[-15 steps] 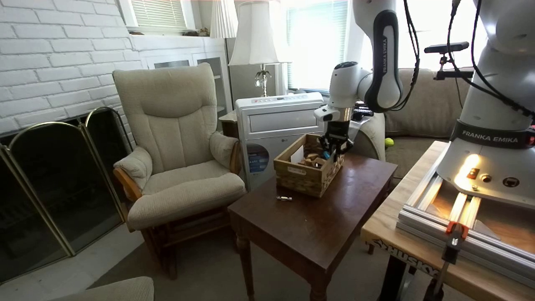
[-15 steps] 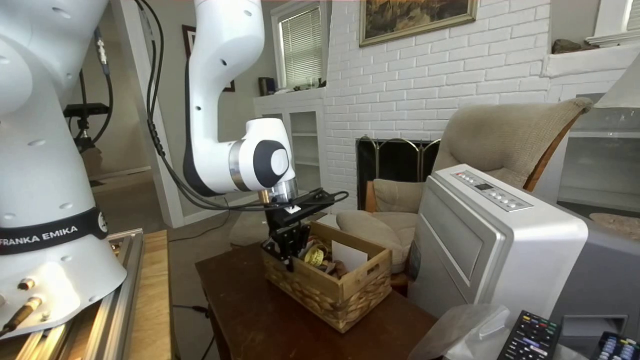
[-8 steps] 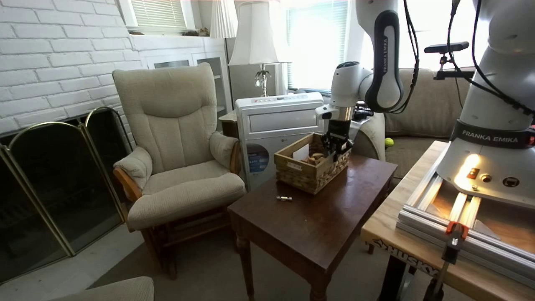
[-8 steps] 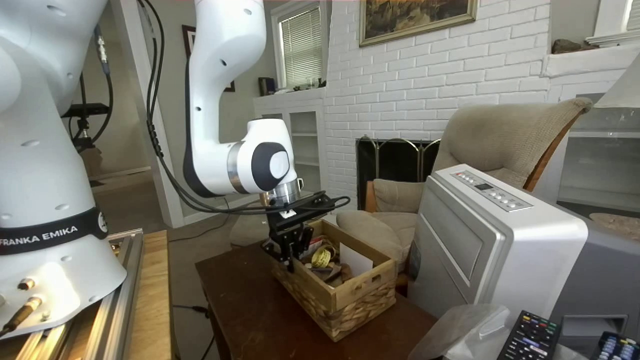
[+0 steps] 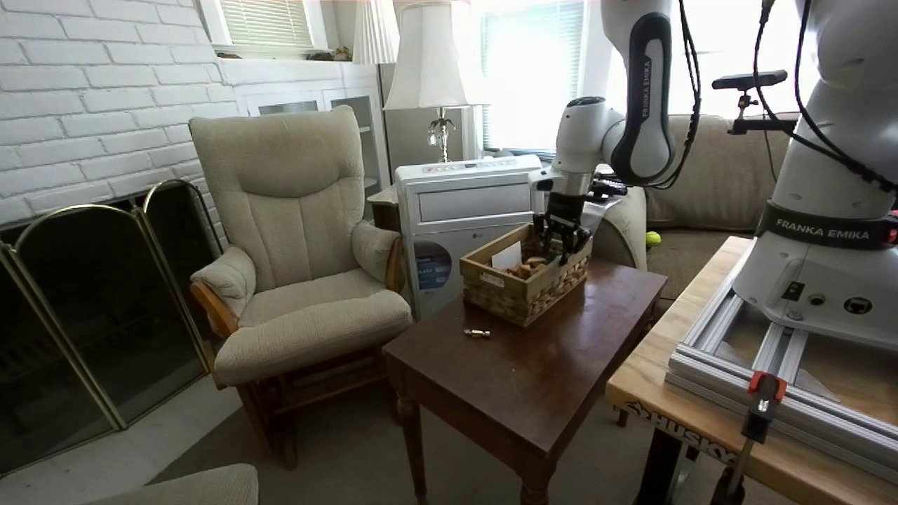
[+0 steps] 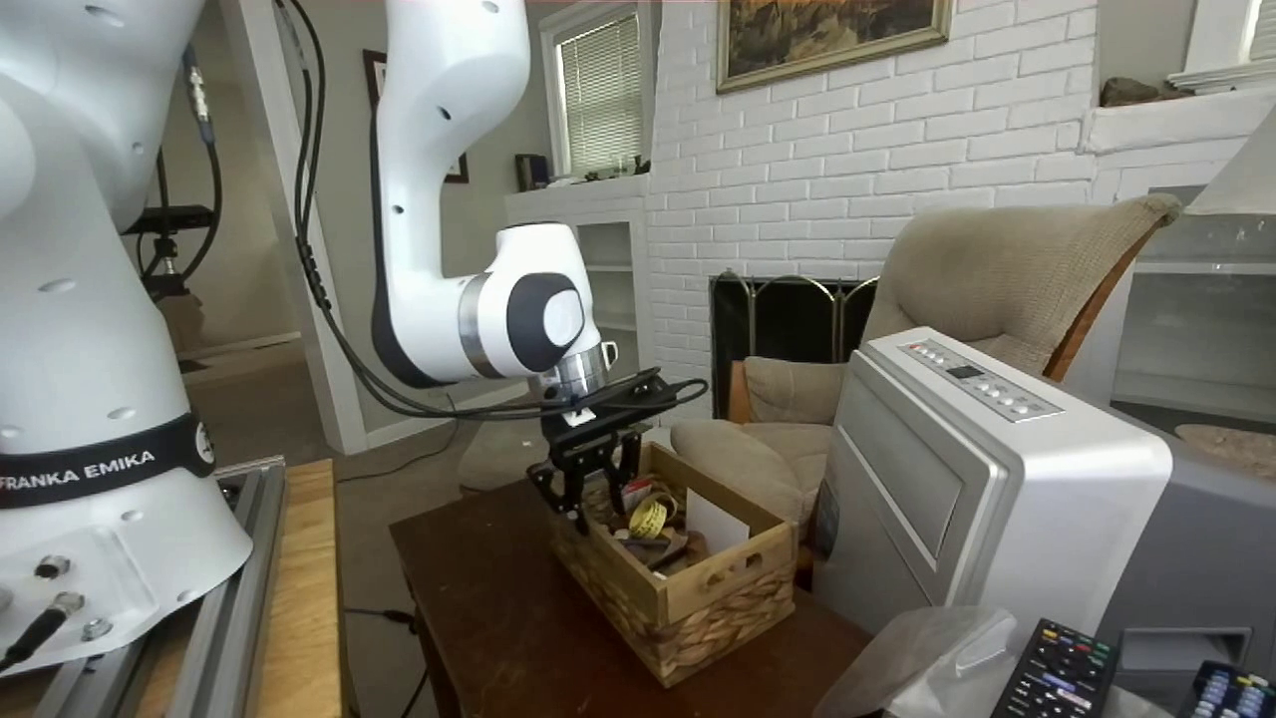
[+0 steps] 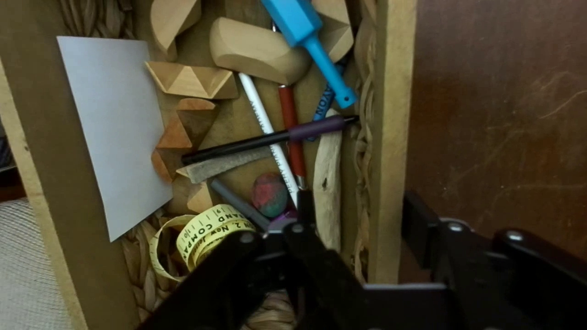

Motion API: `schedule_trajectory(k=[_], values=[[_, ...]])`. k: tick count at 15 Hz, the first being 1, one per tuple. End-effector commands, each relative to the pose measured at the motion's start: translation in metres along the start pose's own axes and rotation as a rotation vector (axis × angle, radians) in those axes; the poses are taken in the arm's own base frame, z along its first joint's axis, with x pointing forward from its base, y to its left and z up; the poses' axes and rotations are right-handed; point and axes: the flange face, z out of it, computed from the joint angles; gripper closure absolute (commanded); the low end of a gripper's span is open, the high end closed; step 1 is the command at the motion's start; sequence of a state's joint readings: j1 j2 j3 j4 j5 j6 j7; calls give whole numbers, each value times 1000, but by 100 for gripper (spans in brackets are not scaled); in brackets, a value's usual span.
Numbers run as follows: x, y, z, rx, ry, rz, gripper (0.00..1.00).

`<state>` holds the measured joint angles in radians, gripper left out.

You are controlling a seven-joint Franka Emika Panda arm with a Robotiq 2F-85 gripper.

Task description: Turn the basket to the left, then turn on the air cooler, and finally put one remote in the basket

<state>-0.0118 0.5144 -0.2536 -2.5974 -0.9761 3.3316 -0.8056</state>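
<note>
The woven basket stands on the brown table, its wall showing also in an exterior view. My gripper is over its near long side, also seen in an exterior view. In the wrist view my gripper is open astride the basket's wooden rim, one finger inside and one outside, with gaps on both sides. The white-grey air cooler stands behind the table; its button panel faces up. A black remote and another remote lie beside the cooler.
The basket holds a white card, a yellow tape measure, wood pieces, pens and a blue toy. A small metallic item lies on the table. An armchair and clear plastic are nearby.
The basket has turned and shifted slightly on the table. My gripper's fingers, earlier closer together at the basket's side wall, have spread, and the gripper has risen a little. The base's orange glow is gone.
</note>
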Motion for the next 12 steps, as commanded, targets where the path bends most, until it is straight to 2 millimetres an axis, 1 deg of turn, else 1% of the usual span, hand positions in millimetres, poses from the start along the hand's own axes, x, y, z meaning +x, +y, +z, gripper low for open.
schedule_trajectory(k=[1, 3, 4, 7, 9, 12], values=[[-1, 7, -17, -45, 15, 56, 18], [2, 4, -30, -50, 18, 107, 4], [4, 2, -37, -39, 5, 133, 1], [6, -1, -60, -26, -56, 245, 0], [7, 9, -77, -57, -73, 354, 0], [17, 30, -93, -79, -59, 515, 0]])
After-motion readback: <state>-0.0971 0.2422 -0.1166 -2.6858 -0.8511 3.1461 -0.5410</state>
